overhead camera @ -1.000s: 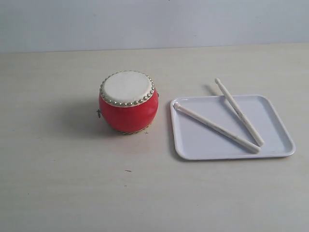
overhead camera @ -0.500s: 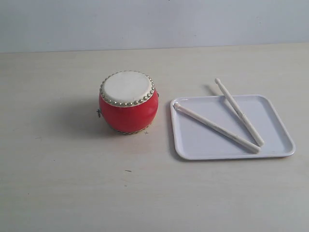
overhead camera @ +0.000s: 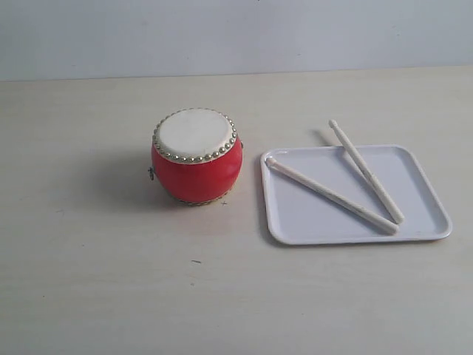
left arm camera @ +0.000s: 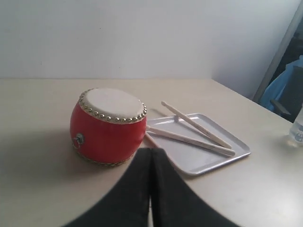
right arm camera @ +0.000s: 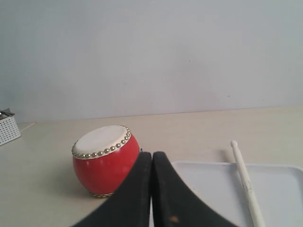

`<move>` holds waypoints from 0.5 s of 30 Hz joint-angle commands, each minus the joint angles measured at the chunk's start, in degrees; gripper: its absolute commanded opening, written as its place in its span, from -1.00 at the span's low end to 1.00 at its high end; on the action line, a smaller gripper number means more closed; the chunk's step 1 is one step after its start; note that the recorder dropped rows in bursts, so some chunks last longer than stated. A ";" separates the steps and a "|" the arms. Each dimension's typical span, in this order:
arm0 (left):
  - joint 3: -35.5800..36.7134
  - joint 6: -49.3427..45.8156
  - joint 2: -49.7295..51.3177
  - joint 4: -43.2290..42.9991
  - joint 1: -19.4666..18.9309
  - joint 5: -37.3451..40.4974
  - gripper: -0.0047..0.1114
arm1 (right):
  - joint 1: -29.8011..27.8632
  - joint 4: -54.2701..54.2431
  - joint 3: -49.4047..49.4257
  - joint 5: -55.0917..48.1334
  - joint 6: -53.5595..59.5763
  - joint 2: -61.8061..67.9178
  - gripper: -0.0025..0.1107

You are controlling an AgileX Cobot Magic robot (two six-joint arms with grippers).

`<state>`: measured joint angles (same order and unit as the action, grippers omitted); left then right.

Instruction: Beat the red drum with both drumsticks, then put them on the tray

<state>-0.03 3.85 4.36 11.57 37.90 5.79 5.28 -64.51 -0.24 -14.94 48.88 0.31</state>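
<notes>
The red drum (overhead camera: 196, 157) stands upright on the table, left of the white tray (overhead camera: 295, 214). Two drumsticks lie on the tray: one (overhead camera: 330, 195) runs diagonally across it, the other (overhead camera: 366, 171) crosses the far rim with its tip past the edge. No gripper appears in the exterior view. In the left wrist view my left gripper (left arm camera: 151, 152) is shut and empty, back from the drum (left arm camera: 108, 126) and tray (left arm camera: 203, 163). In the right wrist view my right gripper (right arm camera: 152, 156) is shut and empty, with the drum (right arm camera: 105, 160), tray (right arm camera: 208, 182) and one drumstick (right arm camera: 245, 180) beyond it.
The pale wooden table (overhead camera: 111, 296) meets a plain wall behind. A clear bottle (left arm camera: 297, 133) stands near the table edge in the left wrist view. A white basket (right arm camera: 8, 128) sits at the table's side in the right wrist view.
</notes>
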 commanded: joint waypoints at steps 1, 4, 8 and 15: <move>0.03 6.33 -0.20 -5.82 -0.11 -0.03 -0.92 | 0.24 0.11 0.24 -0.21 0.59 -0.31 -0.96; 0.03 6.43 -0.20 -5.82 -0.11 -0.03 -0.92 | 0.24 0.11 0.24 -0.21 0.59 -0.31 -0.96; 0.03 -29.02 -0.20 29.54 -0.11 -0.17 -0.92 | 0.24 0.11 0.24 -0.21 0.59 -0.31 -0.96; 0.03 -96.05 -0.20 88.37 -0.11 1.43 -0.92 | 0.24 0.11 0.24 -0.21 0.59 -0.31 -0.96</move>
<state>-0.03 -82.55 4.36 93.12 37.90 6.87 5.28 -64.51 -0.24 -14.94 48.88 0.31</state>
